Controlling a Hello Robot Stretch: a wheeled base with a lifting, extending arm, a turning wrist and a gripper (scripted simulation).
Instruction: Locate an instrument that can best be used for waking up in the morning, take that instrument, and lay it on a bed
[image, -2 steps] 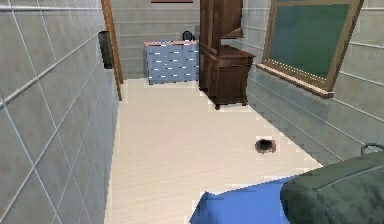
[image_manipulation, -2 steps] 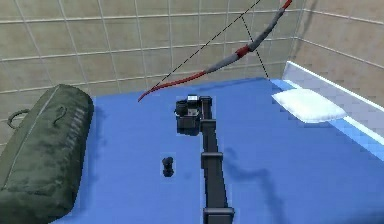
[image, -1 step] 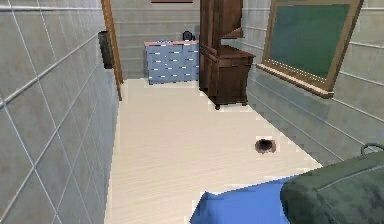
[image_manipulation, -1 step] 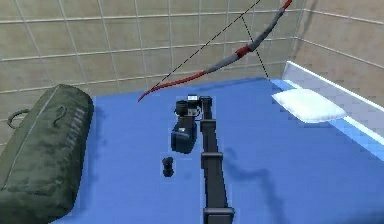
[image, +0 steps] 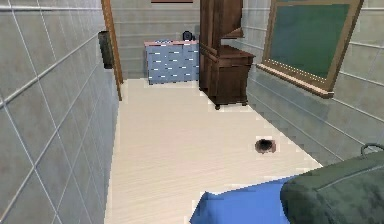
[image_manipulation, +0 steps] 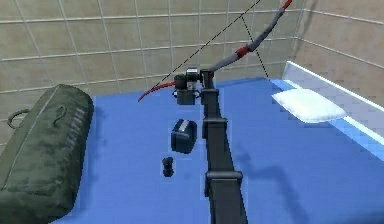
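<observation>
Forward view: a tiled room with a pale floor (image: 170, 130). A blue dresser (image: 170, 62) stands at the far wall with a small dark item (image: 188, 36) on top. A dark wooden cabinet (image: 225, 55) stands just to its right. A green board (image: 310, 38) in a wooden frame hangs on the right wall. A small dark round thing (image: 264, 145) lies on the floor. A corner of the blue bed (image: 240, 205) and a dark green bag (image: 340, 190) sit at the bottom edge.

Arm side view: the arm (image_manipulation: 218, 150) reaches over the bed, with the gripper (image_manipulation: 183, 92) at its far end. How its fingers are set cannot be told, nor whether it holds anything. A small dark boxy thing (image_manipulation: 183, 135) sits on the blue cover just short of the gripper, close against the arm's left side. A smaller dark piece (image_manipulation: 168, 165) lies nearer still. The bag lies well left of the gripper, a white pillow (image_manipulation: 312, 105) well right. A red-and-grey bow (image_manipulation: 250, 42) curves behind the gripper.
</observation>
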